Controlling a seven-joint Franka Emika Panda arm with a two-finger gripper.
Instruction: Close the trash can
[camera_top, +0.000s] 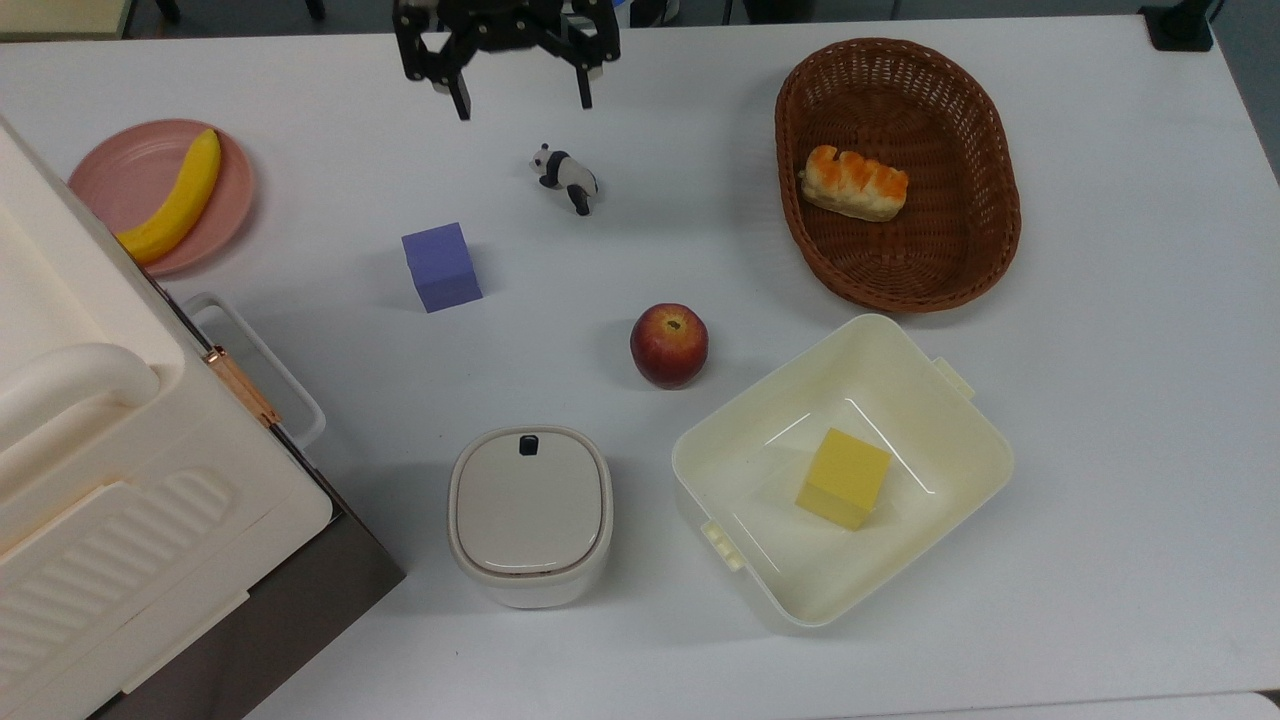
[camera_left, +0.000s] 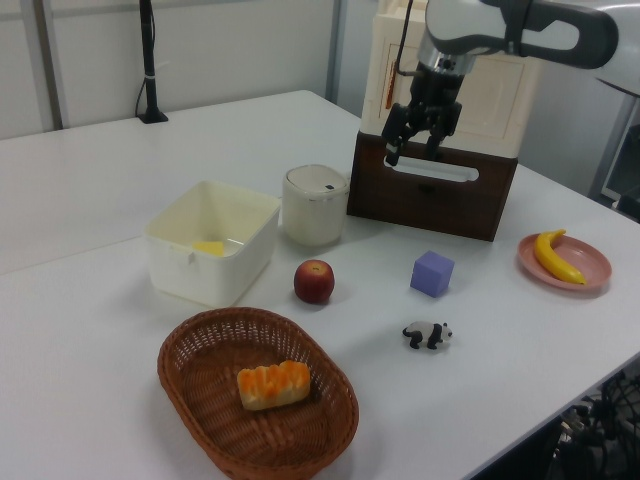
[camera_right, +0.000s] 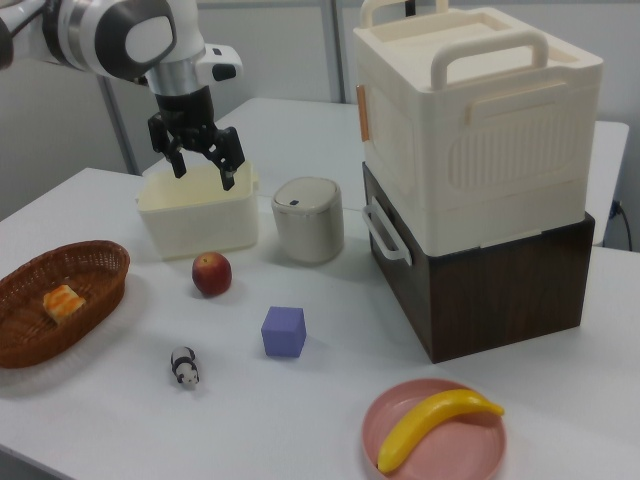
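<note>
The trash can is a small white rounded bin standing near the table's front edge in the top view. Its beige-grey lid lies flat and shut on the rim, with the black button at its far side. It also stands beside the dark brown base in the left view and in the right view. My gripper hangs open and empty high above the table, far from the trash can, at the top view's upper edge above the panda toy. The left view and right view show its fingers spread wide.
A big white box with a handle on a dark brown base fills the top view's left. Around the bin are a cream tub holding a yellow block, an apple, a purple cube, a panda toy, a wicker basket with bread, and a pink plate with a banana.
</note>
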